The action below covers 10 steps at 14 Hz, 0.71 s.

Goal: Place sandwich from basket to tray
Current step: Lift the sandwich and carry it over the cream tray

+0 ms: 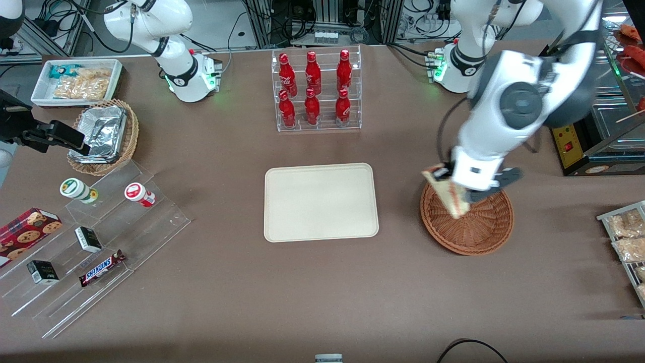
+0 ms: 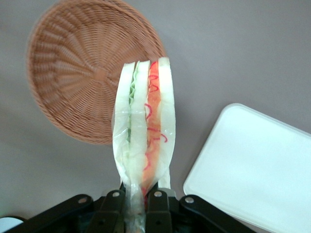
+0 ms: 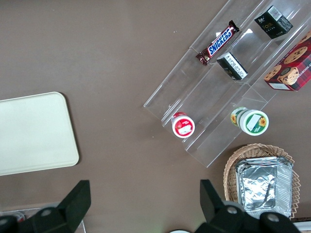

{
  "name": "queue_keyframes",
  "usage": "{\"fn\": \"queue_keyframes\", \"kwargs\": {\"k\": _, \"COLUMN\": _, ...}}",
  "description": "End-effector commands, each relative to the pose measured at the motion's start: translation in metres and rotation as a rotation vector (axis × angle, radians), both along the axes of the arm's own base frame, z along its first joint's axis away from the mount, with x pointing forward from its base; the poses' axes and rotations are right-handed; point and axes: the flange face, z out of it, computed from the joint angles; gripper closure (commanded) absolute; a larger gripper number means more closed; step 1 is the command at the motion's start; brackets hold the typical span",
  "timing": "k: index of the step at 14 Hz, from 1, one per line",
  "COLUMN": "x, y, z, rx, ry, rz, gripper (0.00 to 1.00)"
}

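I see six red bottles (image 1: 315,88) standing in a clear plastic rack (image 1: 317,123). Toward the parked arm's end sit a white bin of snack packets (image 1: 75,80), a light tan wicker basket (image 1: 128,143) with shiny foil containers (image 1: 101,133), and clear plastic steps (image 1: 151,214) holding a Snickers bar (image 1: 101,268), a red-lidded cup (image 1: 138,194), a green-lidded cup (image 1: 76,190) and a cookie box (image 1: 27,229).

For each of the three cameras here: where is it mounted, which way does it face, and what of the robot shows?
Front view: high, facing both arms across the table; the gripper holds the sandwich above the basket.
Left wrist view: on the working arm, looking down past the gripper shut on the sandwich.
Right wrist view: on the parked arm, looking down at the snack shelf.
Shared: the tray appears in all three.
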Motion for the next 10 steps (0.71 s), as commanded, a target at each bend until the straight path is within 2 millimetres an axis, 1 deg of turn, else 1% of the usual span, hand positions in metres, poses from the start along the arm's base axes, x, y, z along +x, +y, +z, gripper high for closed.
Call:
{"fn": "queue_keyframes", "kwargs": {"k": 1, "x": -0.003, "y": -0.062, "z": -0.018, "rx": 0.006, "ry": 0.022, "rz": -0.058, "gripper": 0.91}}
{"fn": "queue_keyframes", "kwargs": {"k": 2, "x": 0.001, "y": -0.083, "z": -0.030, "rx": 0.003, "ry": 0.028, "rz": -0.067, "gripper": 0.90}}
{"fn": "queue_keyframes", "kwargs": {"k": 3, "x": 0.005, "y": -0.101, "z": -0.039, "rx": -0.002, "ry": 0.032, "rz": -0.084, "gripper": 0.90}}
{"fn": "queue_keyframes", "kwargs": {"k": 4, "x": -0.002, "y": -0.127, "z": -0.054, "rx": 0.001, "ry": 0.045, "rz": -0.123, "gripper": 0.90}}
{"fn": "queue_keyframes", "kwargs": {"k": 5, "x": -0.009, "y": -0.145, "z": -0.066, "rx": 0.004, "ry": 0.058, "rz": -0.149, "gripper": 0.90}}
{"fn": "queue_keyframes", "kwargs": {"k": 6, "x": -0.012, "y": -0.160, "z": -0.077, "rx": -0.005, "ry": 0.051, "rz": -0.168, "gripper": 0.90}}
{"fn": "queue_keyframes", "kwargs": {"k": 8, "x": -0.031, "y": -0.199, "z": -0.100, "rx": -0.021, "ry": 0.030, "rz": -0.227, "gripper": 0.90}}
{"fn": "queue_keyframes", "kwargs": {"k": 9, "x": -0.046, "y": -0.221, "z": -0.113, "rx": -0.027, "ry": 0.024, "rz": -0.264, "gripper": 0.90}}
{"fn": "queue_keyframes", "kwargs": {"k": 10, "x": -0.057, "y": -0.239, "z": -0.123, "rx": -0.038, "ry": 0.015, "rz": -0.290, "gripper": 0.90}}
